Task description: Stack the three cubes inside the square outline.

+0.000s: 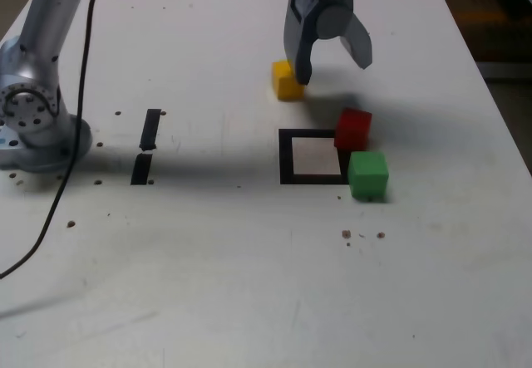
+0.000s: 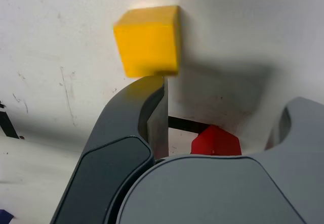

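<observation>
Reading the exterior view from its left: my silver arm base (image 1: 37, 106) sits on the white surface (image 1: 249, 285) with a black cable (image 1: 62, 177) trailing off it, then two short black tape strips (image 1: 146, 148), neither of which is my target.

Further right lies the yellow cube (image 1: 287, 81), flat on the surface, beyond the square outline (image 1: 287, 156) and clear of it. My end effector (image 1: 331, 67) hangs just above and beside it with the jaws spread wide and nothing between them; the wrist view shows one finger (image 2: 152, 118) right at the yellow cube's (image 2: 148, 41) near edge, whether touching I cannot tell, and the cube lies outside the gap, not in it.

The outline, black tape around a white middle, holds no cube squarely. The red cube (image 1: 353, 129) sits at its far right corner, overlapping the tape, and the green cube (image 1: 368, 175) rests at its near right corner, mostly outside.

So I judge the stacking barely begun: no cube stands on another and none is properly seated inside. All three need placing.

The cubes look alike in size, solid-coloured, crisp-edged and narrower than my opening, so each should grip easily.
</observation>
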{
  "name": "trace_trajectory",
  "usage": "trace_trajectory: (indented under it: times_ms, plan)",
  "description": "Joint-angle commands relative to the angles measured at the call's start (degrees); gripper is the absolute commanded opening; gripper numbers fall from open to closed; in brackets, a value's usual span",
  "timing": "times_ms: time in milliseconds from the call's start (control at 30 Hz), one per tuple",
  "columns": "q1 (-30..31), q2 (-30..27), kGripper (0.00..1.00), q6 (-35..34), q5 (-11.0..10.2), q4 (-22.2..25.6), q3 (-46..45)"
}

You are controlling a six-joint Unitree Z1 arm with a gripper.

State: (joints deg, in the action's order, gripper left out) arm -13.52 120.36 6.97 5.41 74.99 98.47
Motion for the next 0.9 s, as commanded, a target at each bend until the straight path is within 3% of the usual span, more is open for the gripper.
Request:
trace_trajectory:
  times_ms: [0,367,867]
  plan:
    - [-0.1,-0.27,0.85,0.06,0.11,-0.34,-0.35]
    - [3.17,-5.59,0.85,-0.12,-0.54,0.53,-0.38]
    - [13.23,-6.86,0.85,-0.21,1.44,1.24,0.21]
